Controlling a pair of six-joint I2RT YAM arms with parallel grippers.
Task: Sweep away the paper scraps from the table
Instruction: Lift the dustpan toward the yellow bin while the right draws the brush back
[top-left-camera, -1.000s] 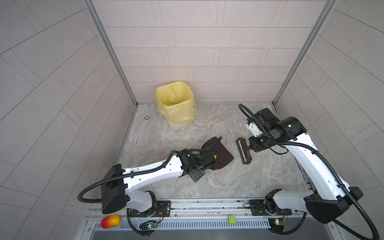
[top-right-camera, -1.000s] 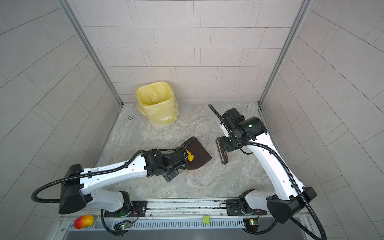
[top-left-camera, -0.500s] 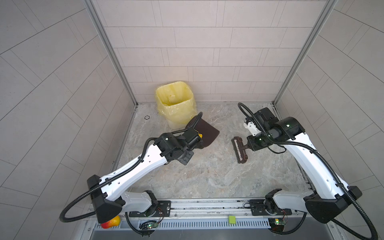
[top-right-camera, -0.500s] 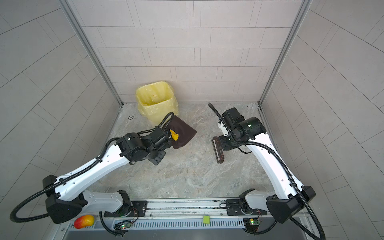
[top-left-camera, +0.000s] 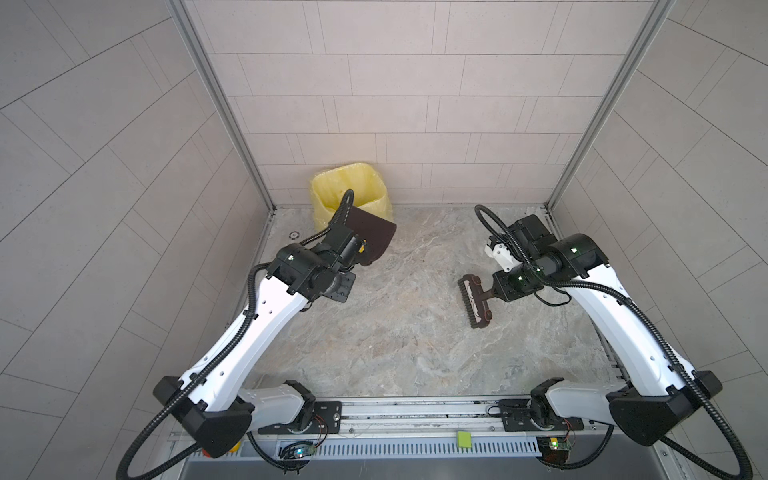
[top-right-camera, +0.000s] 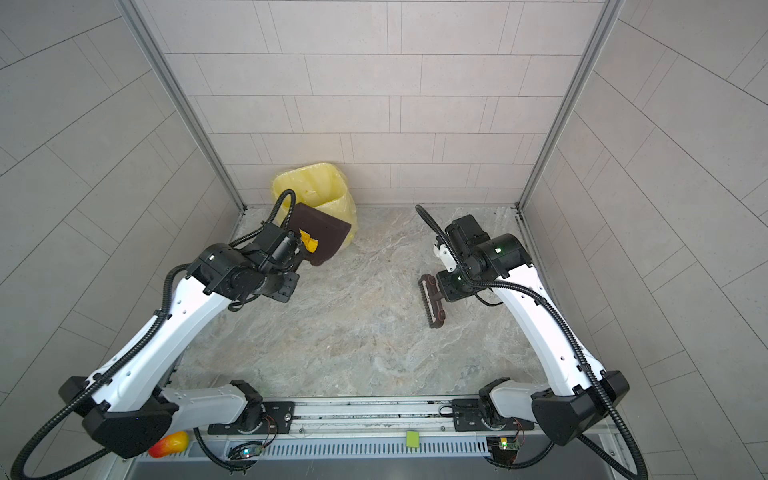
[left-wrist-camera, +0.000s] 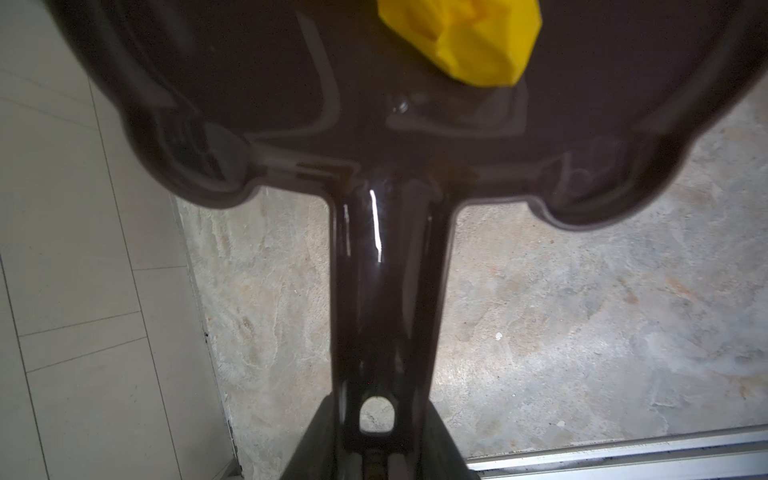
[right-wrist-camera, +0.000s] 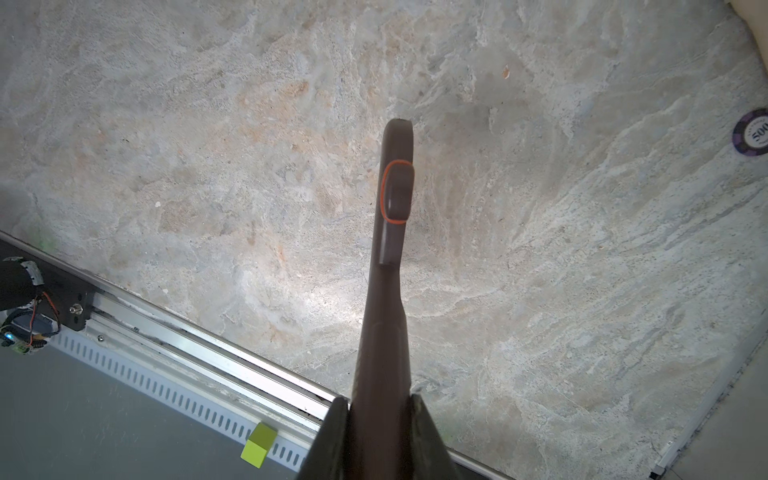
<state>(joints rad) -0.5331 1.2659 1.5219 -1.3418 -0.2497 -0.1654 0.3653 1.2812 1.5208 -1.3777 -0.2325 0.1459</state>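
My left gripper (top-left-camera: 352, 250) (top-right-camera: 296, 246) (left-wrist-camera: 376, 457) is shut on the handle of a dark brown dustpan (top-left-camera: 374, 235) (top-right-camera: 326, 235) (left-wrist-camera: 291, 104). It holds the pan in the air, right beside the yellow bin (top-left-camera: 353, 193) (top-right-camera: 311, 185) at the back left. One yellow crumpled paper scrap (top-right-camera: 309, 246) (left-wrist-camera: 469, 37) lies in the pan. I see no other paper scraps. My right gripper (top-left-camera: 498, 291) (top-right-camera: 446, 289) (right-wrist-camera: 380, 436) is shut on the handle of a brown brush (top-left-camera: 473, 301) (top-right-camera: 432, 301) (right-wrist-camera: 392, 208), whose head hangs low over the marbled table (top-left-camera: 395, 340) (top-right-camera: 353, 340) at the right.
A purple poker chip (right-wrist-camera: 754, 132) lies on the table at the right. A small green square (top-left-camera: 464, 438) (top-right-camera: 412, 438) (right-wrist-camera: 258, 451) sits on the front rail, and a red-yellow mango toy (top-right-camera: 168, 444) lies at the front left. Tiled walls close in three sides.
My left arm has lifted the dustpan from the middle of the table and carried it back left to the bin. The right arm with the brush has shifted only slightly.
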